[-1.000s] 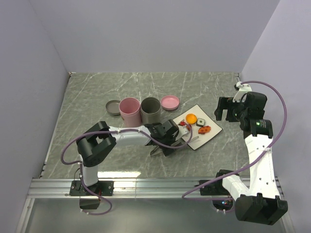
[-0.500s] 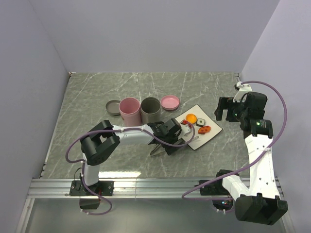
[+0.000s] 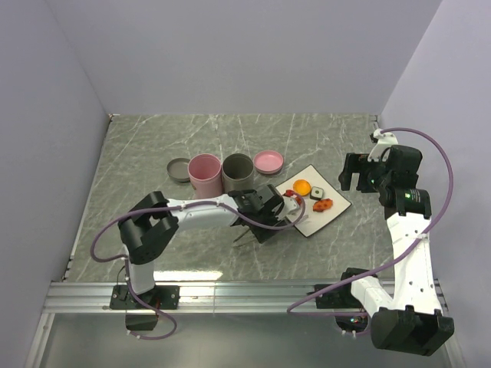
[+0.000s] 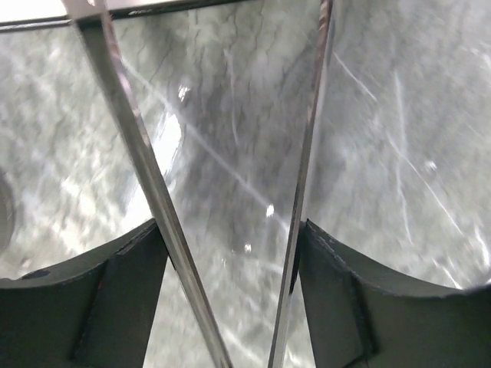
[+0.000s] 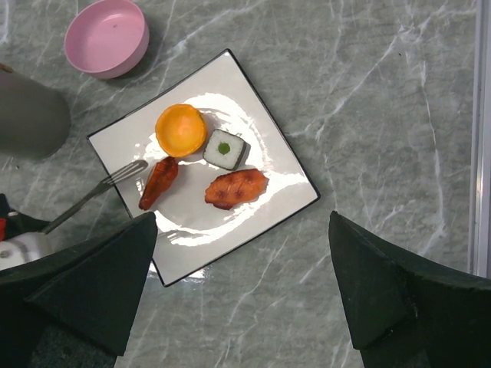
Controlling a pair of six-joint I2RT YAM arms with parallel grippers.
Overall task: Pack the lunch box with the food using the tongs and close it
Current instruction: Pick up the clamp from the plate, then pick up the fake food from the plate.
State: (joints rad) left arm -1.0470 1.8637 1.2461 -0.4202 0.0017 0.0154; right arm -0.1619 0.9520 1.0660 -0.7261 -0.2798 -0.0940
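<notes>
Grey marbled table (image 3: 138, 146), pale lilac walls on three sides. Top view, L to R across the middle: grey lid (image 3: 179, 169) lying flat, then pink tub (image 3: 204, 175) just beside it. Next comes grey tub (image 3: 238, 173), upright and touching the pink one, then pink lid (image 3: 268, 161) w/ hollow side up.

Left arm reaches in from bottom left toward centre. Left gripper (image 3: 265, 216) sits low over the table, just below the tubs and at the left edge of white plate (image 3: 314, 221). Left wrist view: fingers (image 4: 115, 299) are closed in on the tongs (image 4: 146, 176), w/ one silver arm against the inner face of each finger. The arms spread toward top of frame; joined end is out of shot.

Right wrist view: one tong tip lies on the plate's left part, just beside reddish-brown lump (image 5: 159, 182). All food is on the plate: orange round piece (image 5: 180, 129) upper left, white cube w/ green centre (image 5: 225, 149) right of it, second reddish-brown lump (image 5: 236, 188) below the cube. None of it is in a tub.

Right gripper (image 3: 354, 178) hangs at right of the top view, raised, beside the plate's right corner. Its jaws are spread wide, holding nothing.
</notes>
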